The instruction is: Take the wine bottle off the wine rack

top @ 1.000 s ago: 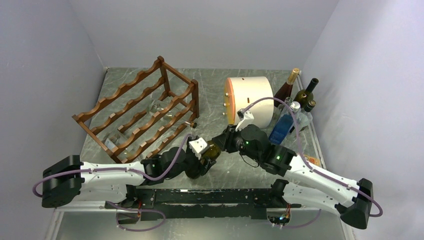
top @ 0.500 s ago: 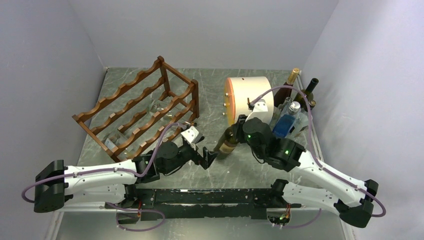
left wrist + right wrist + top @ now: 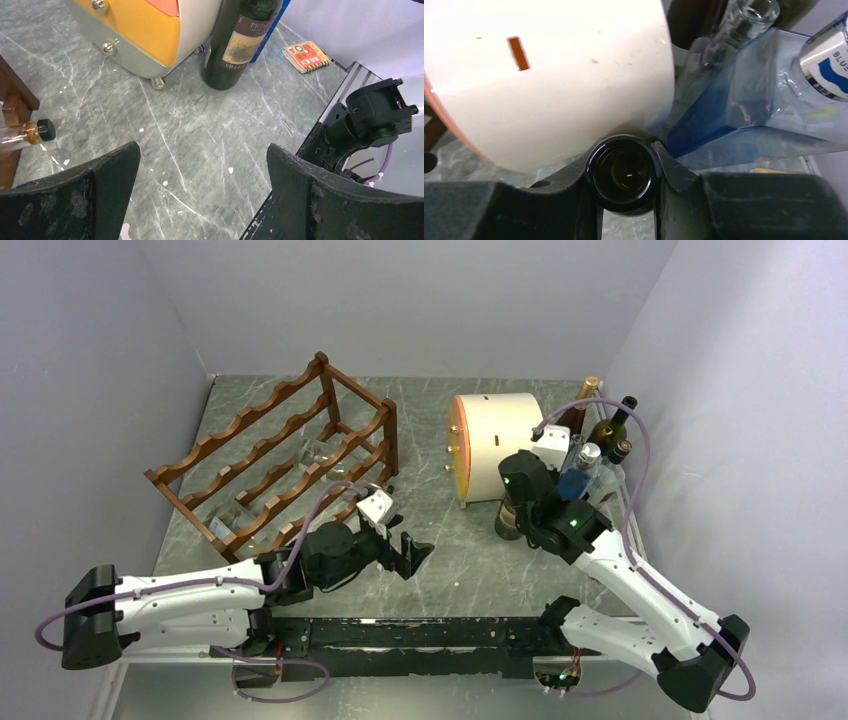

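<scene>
The right pincer (image 3: 513,498) is pinched on the neck of the wine bottle (image 3: 624,172), one matte black finger pressed to each side of the glossy round lip (the right wrist view looks straight down the mouth). The bottle hangs directly beneath this pincer, upright and off the wine rack (image 3: 280,460), with its base down at the veined grey-green marble table (image 3: 440,575). It is a straight cylinder of dark, almost black glass, with a tan-and-cream paper label and a dark red band below it. Just behind the pincer is a smooth cream drum (image 3: 495,440) with an orange face and small metal knobs and feet. To its right is a translucent blue bottle (image 3: 734,115). Well off to its left stands the rack, made of reddish-brown wood with wavy scalloped rails on straight posts. The right arm reaches forward with the elbow raised and the wrist turned downward. The left arm lies low and extended, and the left pincer (image 3: 410,552) is spread wide over bare marble, between rack and bottle and touching neither.
</scene>
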`<act>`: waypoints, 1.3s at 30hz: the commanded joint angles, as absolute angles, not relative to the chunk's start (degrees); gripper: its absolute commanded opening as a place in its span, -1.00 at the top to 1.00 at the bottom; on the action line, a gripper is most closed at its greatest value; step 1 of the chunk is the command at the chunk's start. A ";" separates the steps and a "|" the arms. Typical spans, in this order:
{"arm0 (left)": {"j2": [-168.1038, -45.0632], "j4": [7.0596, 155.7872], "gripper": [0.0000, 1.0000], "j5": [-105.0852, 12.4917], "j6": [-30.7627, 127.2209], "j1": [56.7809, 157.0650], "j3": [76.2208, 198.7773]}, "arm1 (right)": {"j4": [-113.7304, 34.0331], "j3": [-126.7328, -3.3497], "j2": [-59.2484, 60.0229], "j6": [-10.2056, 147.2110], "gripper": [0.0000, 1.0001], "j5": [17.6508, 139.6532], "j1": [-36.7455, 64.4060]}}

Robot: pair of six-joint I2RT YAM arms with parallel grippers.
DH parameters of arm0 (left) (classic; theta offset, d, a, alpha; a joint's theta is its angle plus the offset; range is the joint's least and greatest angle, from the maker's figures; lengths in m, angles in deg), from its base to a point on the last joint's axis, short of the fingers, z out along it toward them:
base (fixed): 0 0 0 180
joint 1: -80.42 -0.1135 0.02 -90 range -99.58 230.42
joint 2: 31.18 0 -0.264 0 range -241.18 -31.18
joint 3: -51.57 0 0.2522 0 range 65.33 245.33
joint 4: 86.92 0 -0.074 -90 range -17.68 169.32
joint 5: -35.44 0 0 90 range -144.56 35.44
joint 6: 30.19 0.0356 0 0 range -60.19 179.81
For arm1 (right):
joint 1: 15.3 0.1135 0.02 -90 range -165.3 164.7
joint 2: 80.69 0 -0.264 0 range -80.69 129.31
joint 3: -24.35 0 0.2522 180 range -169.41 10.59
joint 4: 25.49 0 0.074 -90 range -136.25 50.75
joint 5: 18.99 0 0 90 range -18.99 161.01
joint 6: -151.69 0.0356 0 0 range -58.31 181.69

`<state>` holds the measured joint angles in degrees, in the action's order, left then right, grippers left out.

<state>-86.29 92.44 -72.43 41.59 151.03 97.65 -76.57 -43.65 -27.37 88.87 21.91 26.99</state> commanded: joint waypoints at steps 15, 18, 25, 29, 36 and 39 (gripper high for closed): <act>-82.35 79.81 -0.99 -81.68 40.13 151.00 104.18 | -73.02 -40.72 -27.56 90.29 0.67 25.90 22.68; -82.64 78.47 -0.99 -82.43 39.89 150.99 104.97 | -73.54 -41.08 -27.96 89.93 0.41 26.33 22.62; -83.64 77.96 -0.99 -83.40 39.33 150.78 106.03 | -73.61 -42.75 -28.74 88.42 0.10 27.41 22.67; -85.29 76.28 -0.99 -81.89 39.33 149.73 107.65 | -74.13 -43.83 -29.19 88.13 -0.08 28.19 22.63; -84.58 73.88 -0.98 -67.00 37.79 135.89 111.04 | -74.44 -45.88 -31.19 86.21 -0.42 29.55 22.68; -84.17 73.56 -0.98 -59.37 38.14 127.29 114.02 | -73.76 -46.53 -32.15 83.54 -0.60 32.66 22.70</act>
